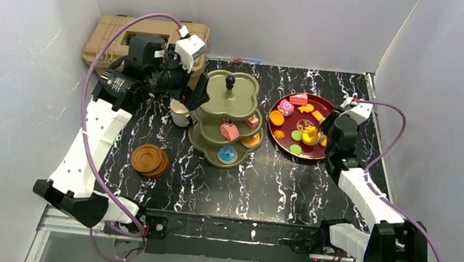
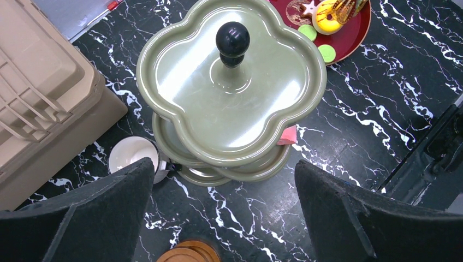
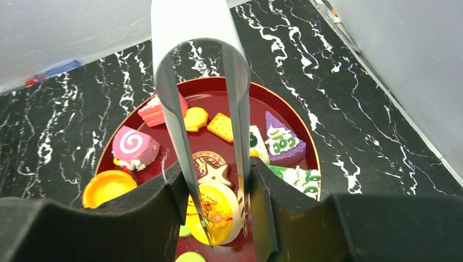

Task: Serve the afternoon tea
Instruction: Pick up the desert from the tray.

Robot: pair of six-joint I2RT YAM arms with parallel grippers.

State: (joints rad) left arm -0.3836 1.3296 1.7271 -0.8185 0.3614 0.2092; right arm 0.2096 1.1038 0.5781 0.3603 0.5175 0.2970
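Observation:
The olive-green three-tier stand (image 1: 208, 112) with a black knob (image 2: 232, 39) is at the table's middle, with several toy pastries on its lower tiers, among them a pink roll (image 1: 229, 131). A white mug (image 1: 179, 112) stands against its left side, and stacked brown wooden saucers (image 1: 149, 159) lie nearer. My left gripper (image 2: 224, 185) hangs open above the stand's left edge, holding nothing. My right gripper (image 3: 215, 180) is shut on silver tongs (image 3: 194, 65). The tong tips straddle a yellow flower-topped pastry (image 3: 221, 210) on the dark-red plate (image 3: 210, 90).
A tan toolbox (image 1: 116, 34) sits at the back left, close behind my left arm. The red plate (image 1: 283, 146) at the right holds more pastries, such as a pink swirl roll (image 3: 134, 146) and an orange tart (image 3: 106, 186). White walls enclose the table.

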